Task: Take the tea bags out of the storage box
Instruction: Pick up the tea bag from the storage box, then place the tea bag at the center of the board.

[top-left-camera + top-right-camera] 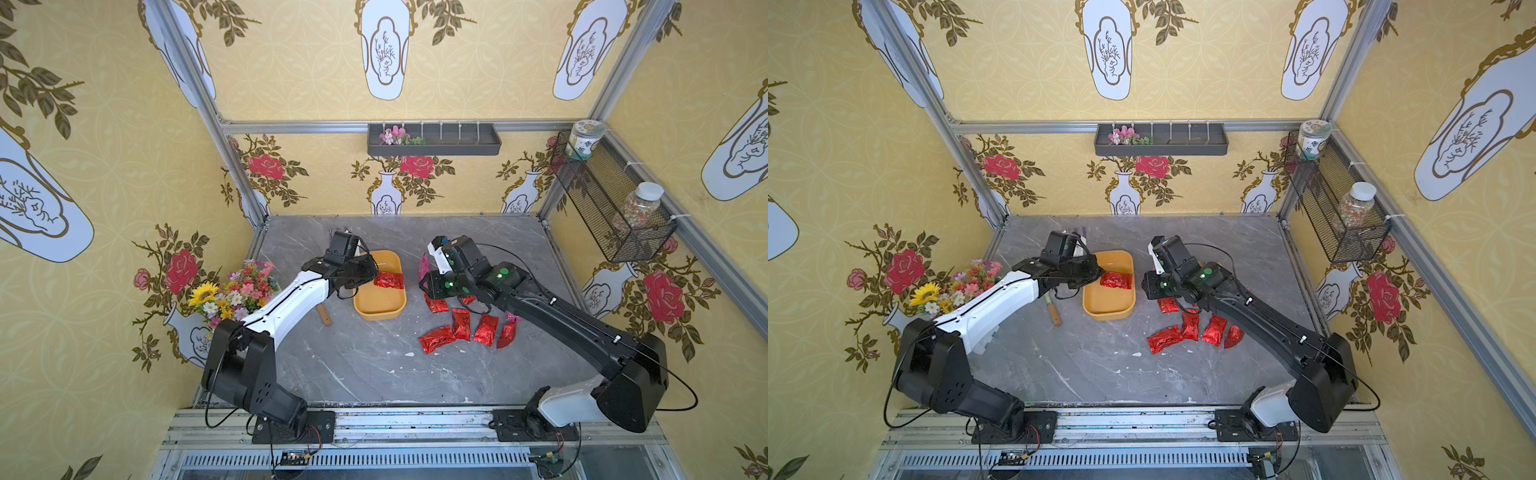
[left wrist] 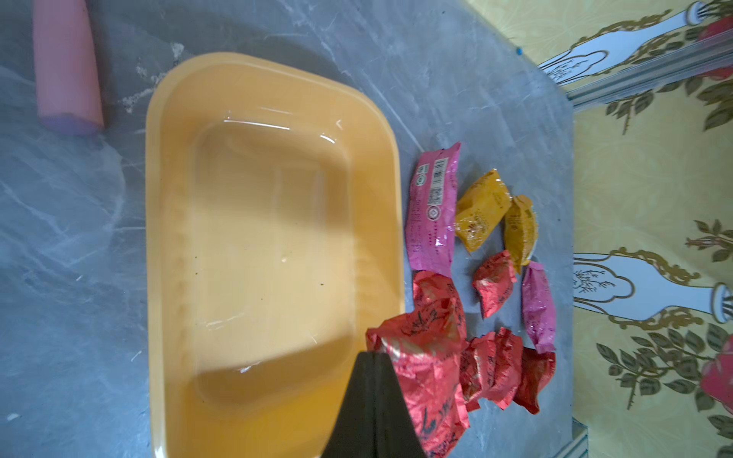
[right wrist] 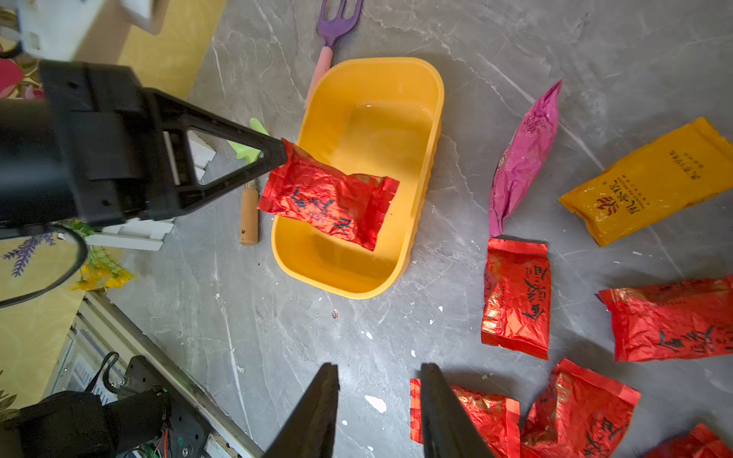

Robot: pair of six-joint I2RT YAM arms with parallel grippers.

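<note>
The left pincer (image 3: 279, 152) is clamped on one corner of a red tea bag (image 3: 329, 200), which hangs over the storage box (image 3: 434, 119). The box stands on the grey tabletop (image 1: 374, 374), a little left of centre. In both top views the wrist hides the pincer's tips, and only the bag shows above the box's far half. The right wrist view shows the grip itself from the side. The left wrist view looks past the closed tips and shows the box's floor bare.

The right pincer (image 3: 378, 368) has its jaws apart with nothing between them. It hangs over the tabletop just right of the box.

The other tea bags (image 2: 494, 283) lie on the tabletop right of the box. In a top view four red sachets (image 1: 461, 324) show in a row, and the right arm (image 1: 561, 316) covers most of the rest. The left wrist view shows what it hides: two orange-yellow sachets (image 2: 480, 210) and two pink sachets (image 2: 434, 206).

The right wrist view shows a purple fork (image 3: 337, 20) at the box's far-left side. It also shows a green tool (image 3: 254, 138) with a wooden handle (image 3: 249, 214) on the box's left.
</note>
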